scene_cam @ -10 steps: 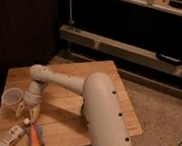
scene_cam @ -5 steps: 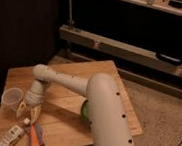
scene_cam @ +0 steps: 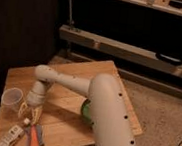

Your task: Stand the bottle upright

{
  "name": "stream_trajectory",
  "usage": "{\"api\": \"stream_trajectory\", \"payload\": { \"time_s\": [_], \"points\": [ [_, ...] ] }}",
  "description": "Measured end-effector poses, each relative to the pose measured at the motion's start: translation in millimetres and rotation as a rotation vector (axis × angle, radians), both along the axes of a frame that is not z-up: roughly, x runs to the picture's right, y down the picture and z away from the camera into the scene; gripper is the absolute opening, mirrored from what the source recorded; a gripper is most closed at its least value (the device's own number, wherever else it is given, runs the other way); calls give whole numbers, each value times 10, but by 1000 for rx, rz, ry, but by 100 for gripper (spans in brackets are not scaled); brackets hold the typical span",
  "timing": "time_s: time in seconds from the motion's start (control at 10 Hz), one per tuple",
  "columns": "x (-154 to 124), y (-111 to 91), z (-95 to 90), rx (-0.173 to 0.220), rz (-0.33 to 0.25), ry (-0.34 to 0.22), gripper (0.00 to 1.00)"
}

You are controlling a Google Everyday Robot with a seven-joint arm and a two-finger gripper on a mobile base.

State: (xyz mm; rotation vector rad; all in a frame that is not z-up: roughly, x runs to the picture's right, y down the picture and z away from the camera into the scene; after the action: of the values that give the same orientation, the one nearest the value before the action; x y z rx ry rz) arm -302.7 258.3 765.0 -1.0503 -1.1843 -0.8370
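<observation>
Gripper (scene_cam: 29, 112) hangs near the table's (scene_cam: 63, 128) front-left corner, fingers spread apart with nothing between them. Cup (scene_cam: 11, 98) stands just left of it, by the left edge. Bottle (scene_cam: 12, 134) lies flat at the front edge beside an orange-grey thing (scene_cam: 37, 135). Can't read its label.

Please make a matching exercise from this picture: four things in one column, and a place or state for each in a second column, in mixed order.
1. bottle
2. cup
3. gripper
4. orange-and-grey item

a. stands upright near the left edge of the table
b. lies flat, right of the bottle
c. lies on its side at the front left corner
d. open, pointing down, between cup and bottle

Pairs: 1-c, 2-a, 3-d, 4-b
</observation>
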Motion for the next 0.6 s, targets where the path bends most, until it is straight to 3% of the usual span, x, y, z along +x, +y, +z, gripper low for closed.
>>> {"api": "stream_trajectory", "payload": {
  "time_s": [0.4, 0.6],
  "points": [
    [-75, 48, 51, -7, -13, -8, 55],
    [-110, 66, 76, -12, -23, -10, 35]
  ]
}}
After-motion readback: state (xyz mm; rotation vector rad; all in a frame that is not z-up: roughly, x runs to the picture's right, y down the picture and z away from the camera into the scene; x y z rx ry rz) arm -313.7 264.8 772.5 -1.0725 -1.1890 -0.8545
